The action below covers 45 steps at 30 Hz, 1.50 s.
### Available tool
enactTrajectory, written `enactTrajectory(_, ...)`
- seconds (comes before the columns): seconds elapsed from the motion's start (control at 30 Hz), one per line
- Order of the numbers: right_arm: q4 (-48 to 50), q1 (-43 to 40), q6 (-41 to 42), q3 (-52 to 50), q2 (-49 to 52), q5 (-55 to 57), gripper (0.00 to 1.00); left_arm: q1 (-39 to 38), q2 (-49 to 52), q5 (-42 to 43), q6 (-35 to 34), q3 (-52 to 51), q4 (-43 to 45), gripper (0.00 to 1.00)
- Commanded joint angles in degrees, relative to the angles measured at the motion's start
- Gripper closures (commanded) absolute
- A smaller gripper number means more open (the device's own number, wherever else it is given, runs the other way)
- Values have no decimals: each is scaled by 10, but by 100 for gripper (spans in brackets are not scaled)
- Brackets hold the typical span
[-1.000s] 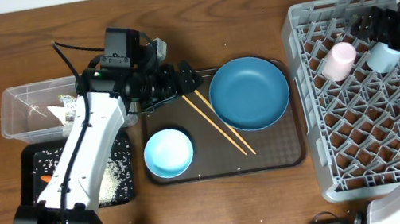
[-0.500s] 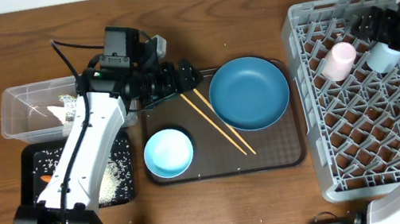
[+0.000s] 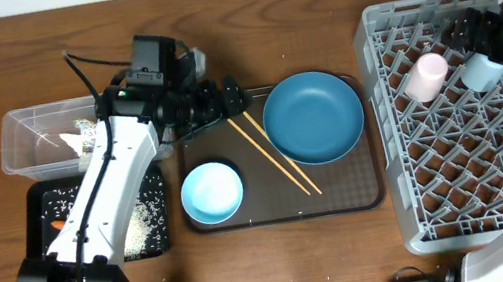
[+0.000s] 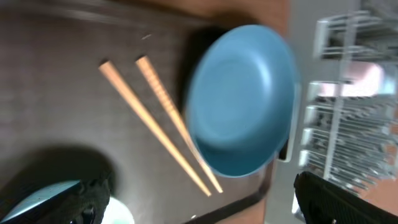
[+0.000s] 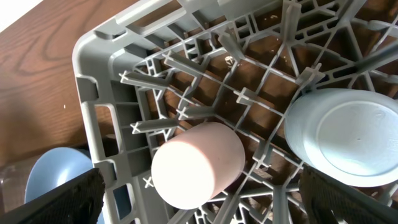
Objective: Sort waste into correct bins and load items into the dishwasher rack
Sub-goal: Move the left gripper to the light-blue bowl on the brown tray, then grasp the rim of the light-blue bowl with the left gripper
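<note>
Two chopsticks (image 3: 274, 155) are lying on the brown tray (image 3: 341, 196) while the left gripper (image 3: 233, 97), jaws spread, is barely shifting, probably lining up. The right gripper (image 3: 463, 29), jaws spread too, is idling over the rack (image 3: 462, 189).

Seen from overhead, the serving tray (image 3: 342, 198) sits mid-table. On it the plate (image 3: 314, 117) lies far right and the bowl (image 3: 212, 191) near left, with the chopsticks (image 3: 274, 155) slanting between them. The rack (image 3: 460, 179) stands to the right of the tray, with a cup (image 3: 426, 76) and a second cup (image 3: 483, 72) side by side in its far part. To the left, the tub (image 3: 33, 135) lies behind the shallow tray (image 3: 35, 211), which holds rice grains (image 3: 147, 218) and, partly hidden, what may be a carrot (image 3: 59, 225).
</note>
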Motion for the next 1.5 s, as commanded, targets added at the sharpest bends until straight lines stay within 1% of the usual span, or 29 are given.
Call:
enactTrajectory(0.0, -1, -4, 0, -2, 5, -6, 1, 1, -16, -78, -38, 7, -28, 2)
enactTrajectory(0.23, 0, -4, 0, -2, 5, -6, 1, -17, -28, -168, -41, 7, -137, 2)
enactTrajectory(0.47, 0, -4, 0, -2, 5, -6, 1, -25, -33, -273, -88, 6, -244, 2)
enactTrajectory(0.6, 0, -4, 0, -2, 5, -6, 1, -30, -33, -276, -96, -10, -259, 2)
enactTrajectory(0.73, -1, -4, 0, -2, 5, -6, 1, -36, -33, -276, -97, -48, -268, 2)
enactTrajectory(0.97, 0, -4, 0, -2, 5, -6, 1, -36, -33, -268, -120, -119, -244, 2)
enactTrajectory(1.0, 0, -4, 0, -2, 5, -6, 1, -36, -33, -267, -120, -127, -239, 0)
enactTrajectory(1.07, 0, -4, 0, -2, 5, -6, 1, -36, -33, -267, -122, -143, -230, 7)
enactTrajectory(1.2, 0, -4, 0, -2, 5, -6, 1, -36, -33, -267, -124, -178, -188, 17)
enactTrajectory(1.37, 0, -4, 0, -2, 5, -6, 1, -36, -33, -268, -124, -220, -130, 24)
enactTrajectory(1.47, 0, -4, 0, -2, 5, -6, 1, -36, -33, -267, -126, -242, -101, 31)
